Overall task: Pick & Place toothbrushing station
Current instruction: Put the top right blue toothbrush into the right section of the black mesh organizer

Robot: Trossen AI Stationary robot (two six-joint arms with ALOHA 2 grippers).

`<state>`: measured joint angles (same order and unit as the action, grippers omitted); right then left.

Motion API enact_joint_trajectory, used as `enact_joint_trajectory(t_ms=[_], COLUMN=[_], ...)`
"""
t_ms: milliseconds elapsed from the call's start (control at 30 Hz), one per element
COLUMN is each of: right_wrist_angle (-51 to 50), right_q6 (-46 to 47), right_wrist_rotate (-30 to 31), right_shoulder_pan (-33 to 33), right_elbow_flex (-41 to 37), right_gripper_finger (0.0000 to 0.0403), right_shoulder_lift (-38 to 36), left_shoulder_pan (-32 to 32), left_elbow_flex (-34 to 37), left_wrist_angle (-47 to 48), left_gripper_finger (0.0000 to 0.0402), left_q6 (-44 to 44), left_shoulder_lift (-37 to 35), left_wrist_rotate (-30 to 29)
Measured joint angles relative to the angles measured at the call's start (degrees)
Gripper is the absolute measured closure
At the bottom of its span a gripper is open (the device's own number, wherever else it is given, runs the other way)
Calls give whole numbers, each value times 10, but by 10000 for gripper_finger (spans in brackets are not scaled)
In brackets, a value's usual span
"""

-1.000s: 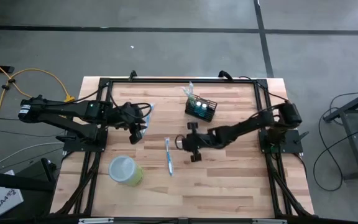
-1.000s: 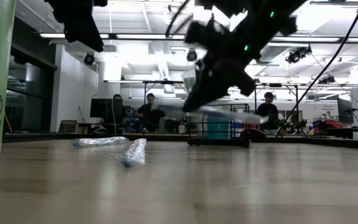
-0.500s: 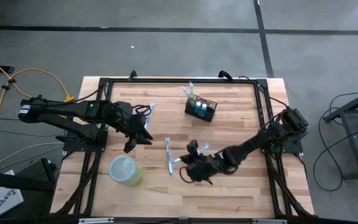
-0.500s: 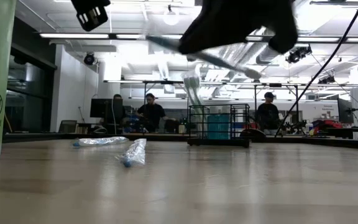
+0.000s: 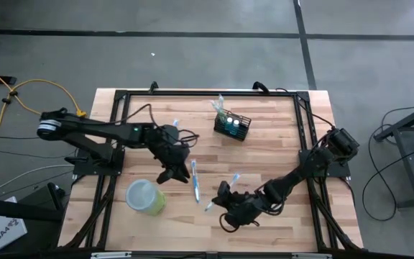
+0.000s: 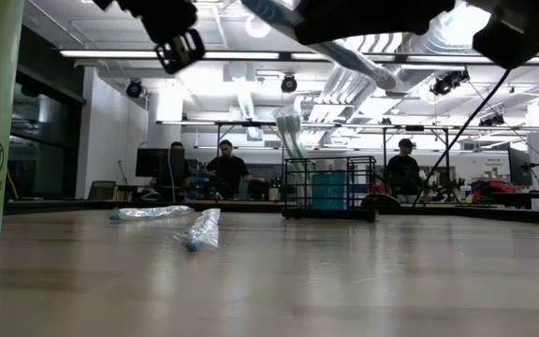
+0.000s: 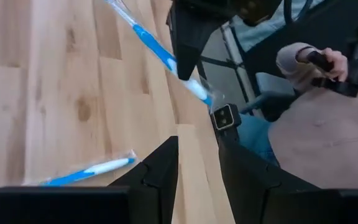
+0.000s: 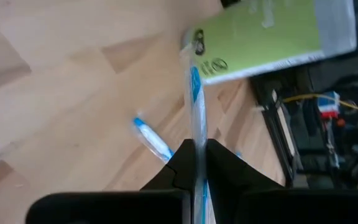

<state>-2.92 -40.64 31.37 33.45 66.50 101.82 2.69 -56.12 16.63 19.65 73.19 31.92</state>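
The black wire-mesh basket stands on the table's far side, with a wrapped toothbrush sticking up out of it; it also shows in the low view. My right gripper is near the front edge, shut on a wrapped blue toothbrush held above the table. My left gripper is open and empty, just left of another wrapped toothbrush that lies flat on the wood. A light-green cup lies at the near left. My right gripper pinches the wrapped toothbrush's handle between its two fingers. The brush runs crosswise to the fingers, sticking out on both sides. It is lifted clear of the table and tilted.
A further wrapped toothbrush lies at the far left of the table. Black frame rails run along the left and right edges. Bare wood lies between the basket and my right gripper. People sit in the room beyond the table.
My right gripper has gone from the table's middle toward the near edge, carrying the wrapped toothbrush higher. My left gripper has gone toward the right and near edges, up to the toothbrush lying on the wood.
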Motion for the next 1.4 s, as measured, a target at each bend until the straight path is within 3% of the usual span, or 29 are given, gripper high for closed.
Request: enact_joint_trajectory(t_ms=[267,467,667,800,1067,1400], right_wrist_angle=[3,-8,-2,5,22,75], right_q6=[-13,-31,-91,-134,-209,-312], right_wrist_rotate=[-12,48,53,114,240,289], right_shoulder_pan=[9,6,7,6,2,2], right_elbow_flex=[0,0,0,0,0,0], right_gripper_finger=[390,390,390,390,390,390], right_shoulder_lift=[0,0,0,0,0,0], left_shoulder_pan=[-19,-19,-16,-8,-3,-18], left_elbow_flex=[0,0,1,0,0,0], left_wrist_angle=[-118,-155,-174,-207,-240,-242], left_gripper_finger=[289,289,289,289,289,289], left_q6=[-29,-30,-42,-43,-26,-5], left_shoulder_lift=[75,101,112,119,121,121], left_wrist_rotate=[121,175,219,253,252,210])
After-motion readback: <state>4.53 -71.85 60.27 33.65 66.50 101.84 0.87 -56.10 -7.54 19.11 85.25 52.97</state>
